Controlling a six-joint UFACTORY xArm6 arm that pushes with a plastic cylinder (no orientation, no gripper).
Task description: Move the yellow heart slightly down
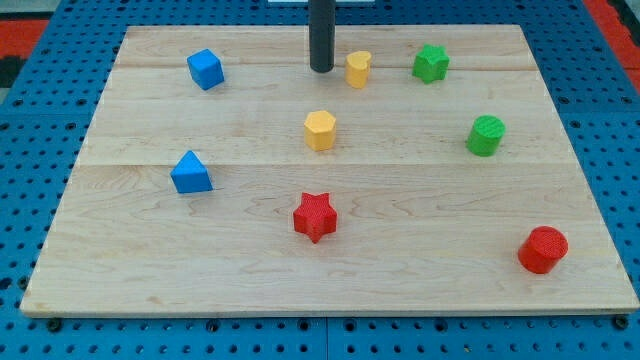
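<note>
The yellow heart (358, 69) stands near the view's top, a little right of centre on the wooden board (120, 270). My tip (321, 69) is at the end of the dark rod, just left of the yellow heart, with a small gap between them. A yellow hexagon block (319, 130) sits below the tip, nearer the board's middle.
A blue cube (205, 69) is at the top left and a blue triangle (190, 173) at the left. A red star (315, 217) is bottom centre, a red cylinder (542, 250) bottom right. A green star (431, 63) and a green cylinder (485, 135) are at the right.
</note>
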